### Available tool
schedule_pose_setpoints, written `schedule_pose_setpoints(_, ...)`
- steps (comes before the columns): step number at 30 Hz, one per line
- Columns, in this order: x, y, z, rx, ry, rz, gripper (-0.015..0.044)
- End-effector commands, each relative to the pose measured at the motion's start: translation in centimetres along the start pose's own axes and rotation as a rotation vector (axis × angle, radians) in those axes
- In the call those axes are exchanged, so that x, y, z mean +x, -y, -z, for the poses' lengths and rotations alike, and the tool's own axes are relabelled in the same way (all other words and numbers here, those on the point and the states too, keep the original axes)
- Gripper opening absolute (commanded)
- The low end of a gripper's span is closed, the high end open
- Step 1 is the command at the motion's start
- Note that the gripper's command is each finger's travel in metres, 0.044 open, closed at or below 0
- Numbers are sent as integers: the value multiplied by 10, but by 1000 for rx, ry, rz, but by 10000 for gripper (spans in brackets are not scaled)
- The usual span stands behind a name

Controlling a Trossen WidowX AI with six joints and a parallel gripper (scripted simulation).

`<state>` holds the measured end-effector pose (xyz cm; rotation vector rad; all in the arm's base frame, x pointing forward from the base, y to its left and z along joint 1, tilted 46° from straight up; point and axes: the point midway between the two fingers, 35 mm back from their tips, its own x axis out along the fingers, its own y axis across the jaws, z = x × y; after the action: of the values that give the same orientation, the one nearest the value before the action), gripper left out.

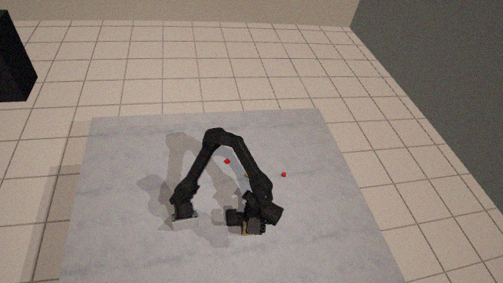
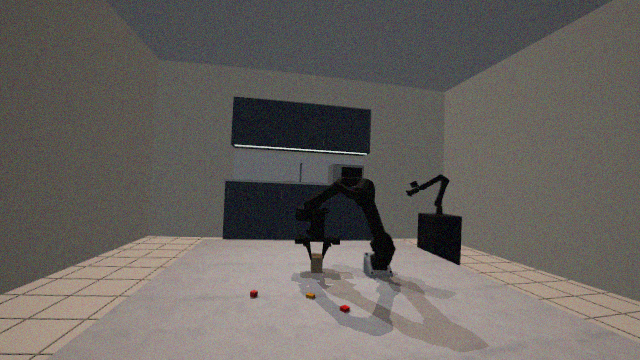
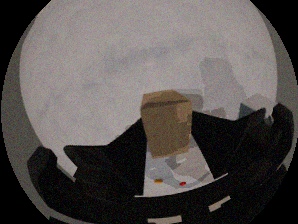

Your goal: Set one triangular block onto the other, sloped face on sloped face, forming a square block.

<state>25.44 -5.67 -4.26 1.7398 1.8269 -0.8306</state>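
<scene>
My gripper (image 1: 251,225) (image 2: 316,254) (image 3: 164,116) points straight down, low over the grey table (image 1: 118,240) (image 2: 200,310), and is shut on a tan triangular block (image 1: 244,229) (image 2: 316,260) (image 3: 165,137). In the wrist view the block fills the gap between the two dark fingers. In the exterior view the tan shape under the fingers reaches down to the table top and looks like one upright block. I cannot make out a seam between the upper and lower triangular blocks. The arm hides most of the block in the top view.
Two small red cubes (image 1: 227,160) (image 1: 284,174) (image 2: 254,293) (image 2: 344,308) and a small orange piece (image 1: 246,175) (image 2: 310,295) lie on the table away from the gripper. The arm's base (image 1: 184,214) (image 2: 379,267) stands beside the block. A second arm on a black pedestal (image 2: 439,235) stands off the table.
</scene>
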Motion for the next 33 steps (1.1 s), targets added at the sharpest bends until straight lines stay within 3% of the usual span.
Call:
schedule_pose_setpoints(1,0,-1,0,0,1,-3,0)
schedule_pose_setpoints(18,0,0,0,0,0,0,440)
schedule_pose_setpoints(26,-2,0,0,0,0,0,440)
schedule_pose_setpoints(33,-89,-3,-2,2,5,1,440)
